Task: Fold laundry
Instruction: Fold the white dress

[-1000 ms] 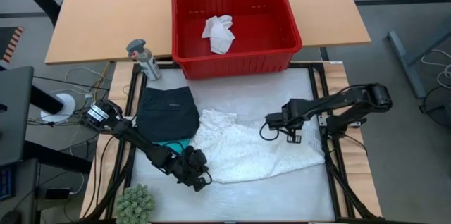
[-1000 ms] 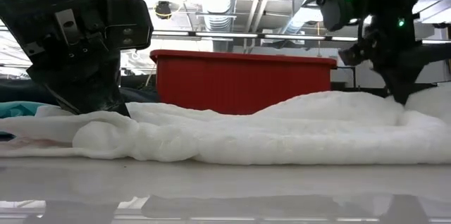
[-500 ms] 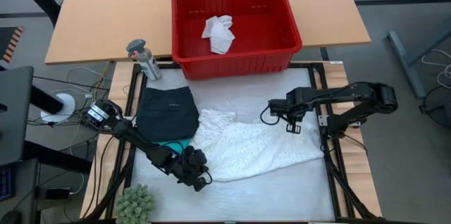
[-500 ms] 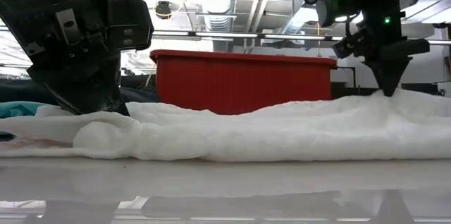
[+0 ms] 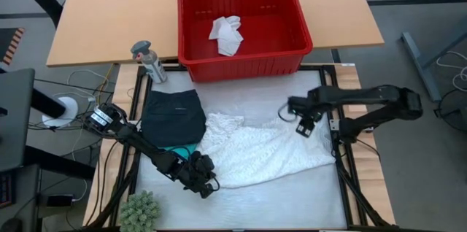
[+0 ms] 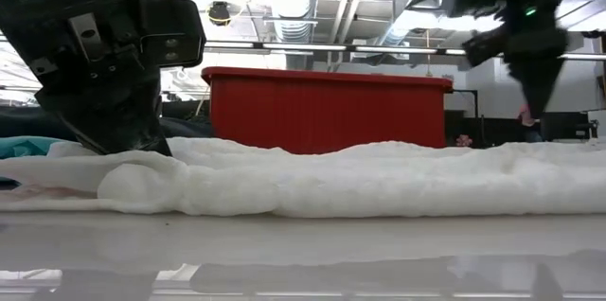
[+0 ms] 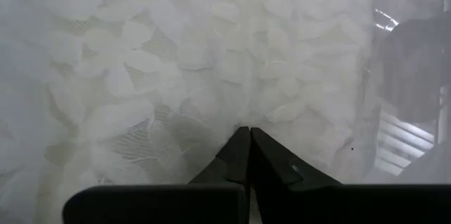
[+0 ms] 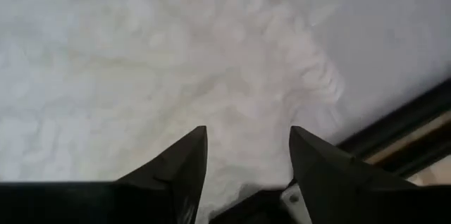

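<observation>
A white lace garment [image 5: 266,155] lies spread over the middle of the table. Its near left corner is at my left gripper [image 5: 206,185], which is shut. Black shorts [image 5: 173,115] lie flat to the far left of it, with a teal garment [image 5: 177,149] showing at their near edge. My right gripper [image 5: 305,124] hangs open above the white garment's far right part [image 8: 211,76] and points down, clear of the cloth. A white cloth [image 5: 226,33] lies in the red basket [image 5: 292,49]. My left gripper is shut on the white lace garment at its near left corner [image 7: 232,118]. The fingers slant down at it from the table's left near side. The cloth lies on the table, bunched in a low roll [image 6: 151,187] before the fingers; one layer or several, I cannot tell.
The red basket stands past the table's far edge. A grey bottle [image 5: 149,60] stands beside it at the far left. A green fuzzy plant [image 5: 139,209] sits at the near left corner. Black frame rails [image 5: 337,141] run along the table's sides.
My right gripper has opened and let go of the white garment's far right part. It has risen and gone toward the far right, rolling as it went. The cloth it held up has dropped and lies lower on the table.
</observation>
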